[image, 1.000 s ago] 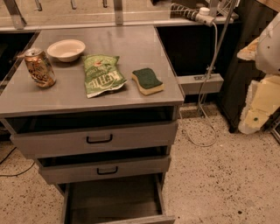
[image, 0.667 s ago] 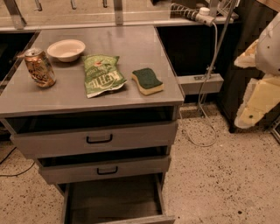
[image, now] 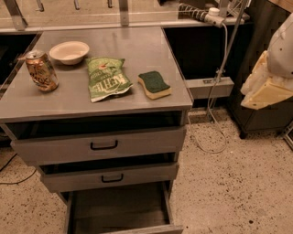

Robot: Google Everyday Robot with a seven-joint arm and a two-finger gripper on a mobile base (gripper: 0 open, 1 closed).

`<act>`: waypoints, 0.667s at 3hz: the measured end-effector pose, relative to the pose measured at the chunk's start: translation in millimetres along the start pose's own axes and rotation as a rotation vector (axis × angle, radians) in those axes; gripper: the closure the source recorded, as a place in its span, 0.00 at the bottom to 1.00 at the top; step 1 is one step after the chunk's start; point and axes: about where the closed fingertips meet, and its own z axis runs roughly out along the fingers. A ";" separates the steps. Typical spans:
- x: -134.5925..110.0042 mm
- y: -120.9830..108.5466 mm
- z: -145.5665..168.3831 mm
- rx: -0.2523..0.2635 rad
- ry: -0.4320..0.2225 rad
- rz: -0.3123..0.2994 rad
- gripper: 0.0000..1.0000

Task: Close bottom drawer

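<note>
nearest me, at the bottom middle of the frame, the bottom drawer (image: 116, 205) stands pulled well out. its long grey tray is bare and its front panel is cut by the lower edge, so the handle does not show. it looks like stiff sheet metal on slides with nothing in it, so i'd judge it light and easy-running. a flat push on the middle of the front panel should send it home, with no need to grasp the handle. pushed off-centre it could rack in its runners, and the smooth panel might let a contact slide.

just above it, the middle drawer (image: 110, 176) and the top drawer (image: 103, 146) each sit a little proud of the cabinet, black bar handles showing. on the table (image: 137, 45) lie a yellow-and-green sponge (image: 154, 84), a green chip bag (image: 107, 77), a drinks can (image: 41, 71) at the left and a white bowl (image: 69, 51) behind it.

at the right edge, higher up and well apart from the drawer, hangs the pale arm with what i take for the gripper (image: 265, 89). whether it is apart or together i cannot tell. far up right, a white power strip (image: 213, 13) trails a cable downward.
</note>
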 end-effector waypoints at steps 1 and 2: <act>0.0 0.0 0.0 0.000 0.000 0.000 0.88; 0.0 0.0 0.0 0.000 0.000 0.000 1.00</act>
